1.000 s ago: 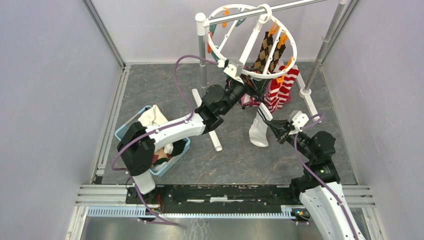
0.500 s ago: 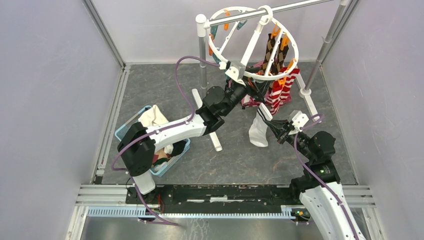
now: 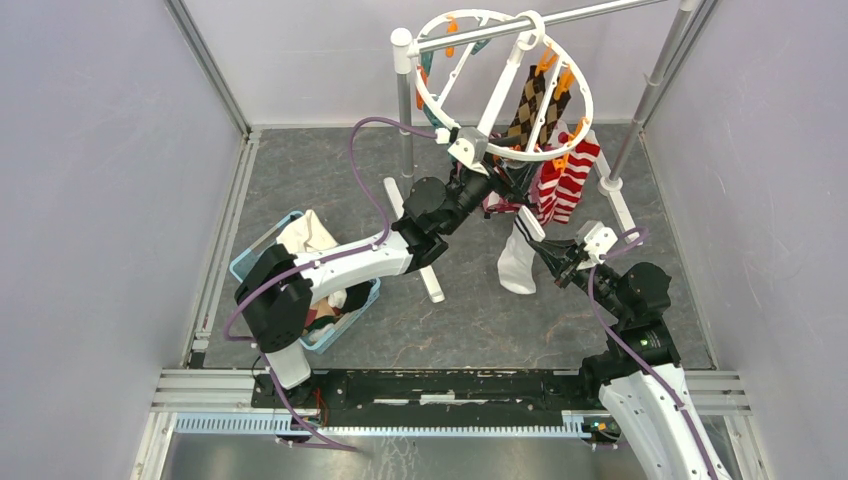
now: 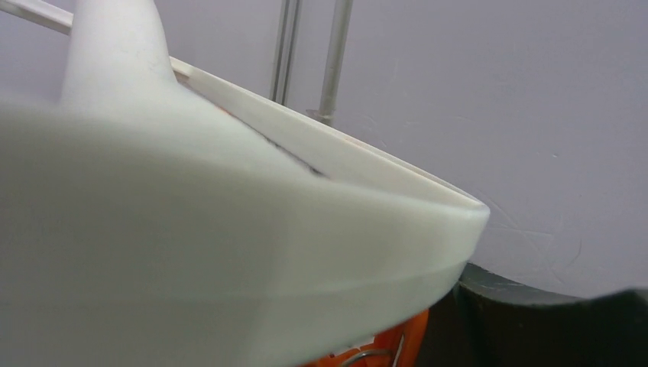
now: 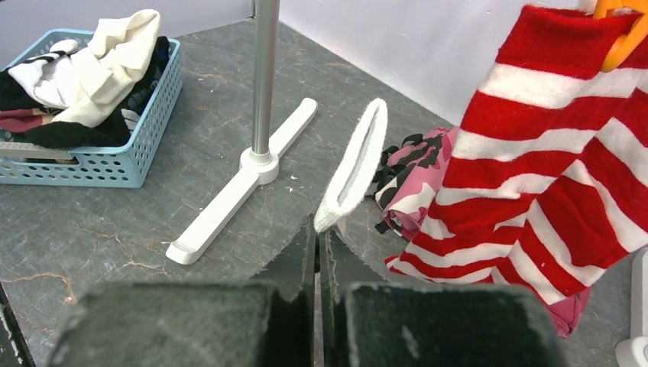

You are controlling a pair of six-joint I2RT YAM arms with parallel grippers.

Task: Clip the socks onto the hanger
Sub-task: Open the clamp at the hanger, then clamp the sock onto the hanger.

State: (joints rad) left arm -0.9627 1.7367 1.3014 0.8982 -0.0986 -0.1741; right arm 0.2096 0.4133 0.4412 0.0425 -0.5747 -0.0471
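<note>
Hanger [image 3: 505, 85] swung back left | white ring held argyle socks [image 3: 527, 105], striped socks [image 3: 565, 180] | left gripper [image 3: 497, 172] state was unclear | right gripper [image 5: 317, 245] pinched white sock [image 5: 355, 164]

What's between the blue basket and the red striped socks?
Right wrist view: the rail's pole on its white foot, then the white sock in the right gripper, then pink camouflage cloth.

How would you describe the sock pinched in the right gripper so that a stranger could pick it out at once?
Find the round white hanger on the silver rail. Just below its near rim, beside the red-and-white striped socks, is a white sock. It is plain white, and the shut right gripper pinches its edge.
</note>
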